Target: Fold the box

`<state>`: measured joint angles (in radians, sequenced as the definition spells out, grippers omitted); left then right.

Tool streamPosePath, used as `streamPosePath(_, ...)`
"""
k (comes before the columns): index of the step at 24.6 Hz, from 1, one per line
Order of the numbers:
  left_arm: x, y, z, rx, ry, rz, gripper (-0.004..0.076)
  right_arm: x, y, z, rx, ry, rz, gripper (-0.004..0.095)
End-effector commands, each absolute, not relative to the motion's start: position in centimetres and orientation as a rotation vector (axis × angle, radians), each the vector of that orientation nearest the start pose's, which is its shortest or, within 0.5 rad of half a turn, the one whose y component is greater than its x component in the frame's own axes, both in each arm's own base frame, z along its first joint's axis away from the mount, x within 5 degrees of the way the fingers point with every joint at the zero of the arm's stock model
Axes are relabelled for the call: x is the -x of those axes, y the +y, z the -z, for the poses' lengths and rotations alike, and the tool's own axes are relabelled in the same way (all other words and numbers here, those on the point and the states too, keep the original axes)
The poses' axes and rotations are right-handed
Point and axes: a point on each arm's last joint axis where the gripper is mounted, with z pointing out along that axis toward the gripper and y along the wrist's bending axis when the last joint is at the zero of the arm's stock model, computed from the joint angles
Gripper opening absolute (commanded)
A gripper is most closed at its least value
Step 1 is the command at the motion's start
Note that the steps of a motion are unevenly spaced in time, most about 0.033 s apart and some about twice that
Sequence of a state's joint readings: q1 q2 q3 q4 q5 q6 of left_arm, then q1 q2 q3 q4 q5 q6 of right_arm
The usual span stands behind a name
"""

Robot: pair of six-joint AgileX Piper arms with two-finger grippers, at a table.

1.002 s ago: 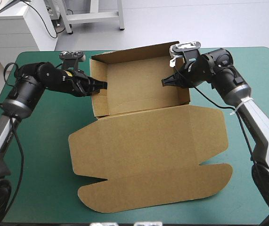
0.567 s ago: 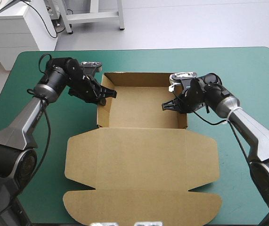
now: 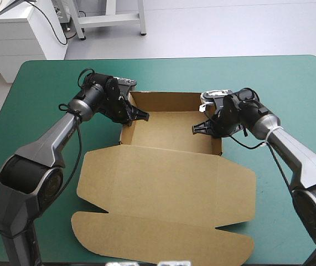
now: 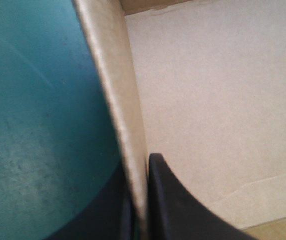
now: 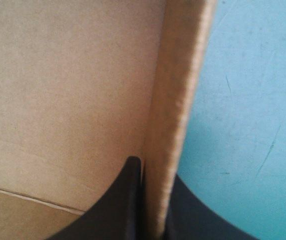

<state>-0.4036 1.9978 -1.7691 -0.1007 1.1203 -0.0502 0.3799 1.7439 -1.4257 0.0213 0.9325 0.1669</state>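
Nearest to us, the brown board box has its lid sheet lying flat on the teal-green table cover, with the rounded tuck flap close to the near edge. We leave that part alone. Flat and open, it is clear of the work on the tray.

Beyond the lid's crease the box rises into an open tray near the middle of the table. Our left gripper, with its two black curved fingers, reaches over the tray's left side wall. In the left wrist view that gripper is all but closed, with the wall's thick edge upright between the fingers. One finger is inside the tray and the other is outside, over the cover.

Our right gripper mirrors this on the right side wall. Seen from its own wrist, it too pinches the board edge, one finger on each side.

We judge that we hold both walls at once so that they stand upright and the light tray cannot slide or spring apart.

The tray floor is bare. Farthest off, the upright far wall spans between the side walls, and neither gripper touches it. The tray looks formed. Letting go unevenly could drag it askew.
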Motion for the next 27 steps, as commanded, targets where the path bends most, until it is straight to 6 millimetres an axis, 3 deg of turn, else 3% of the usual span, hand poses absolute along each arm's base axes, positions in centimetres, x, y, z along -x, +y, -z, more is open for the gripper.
streamPosePath(1, -38.0, -19.6, -26.5, -0.548, 2.850, 0.355, -0.0006, -34.4, 14.4, -30.4, 0.330, 2.579, -0.227, 0.0057)
streamPosePath(3, -37.7, -19.5, -26.7, -0.567, 2.873, 0.349, 0.0021, -34.5, 14.3, -30.4, 0.271, 2.587, -0.231, 0.0257)
streamPosePath(6, -37.6, -19.4, -26.8, -0.616, 2.884, 0.336, 0.0100, -34.6, 14.3, -30.9, 0.258, 2.572, -0.226, 0.0382)
streamPosePath(9, -37.2, -19.3, -26.7, -0.717, 2.897, 0.316, 0.0255, -34.9, 14.3, -32.2, 0.259, 2.537, -0.226, 0.0382)
streamPosePath(11, -37.5, -19.2, -27.4, -0.722, 2.873, 0.301, 0.0307, -35.0, 14.3, -32.7, 0.263, 2.522, -0.217, 0.0381)
streamPosePath(22, -38.3, -18.8, -34.4, -0.702, 2.636, 0.225, 0.0307, -35.0, 13.3, -34.4, 0.307, 2.534, -0.066, 0.0381)
streamPosePath(27, -38.3, -18.8, -35.4, -0.678, 2.607, 0.235, 0.0307, -35.0, 13.3, -34.5, 0.308, 2.531, -0.060, 0.0381)
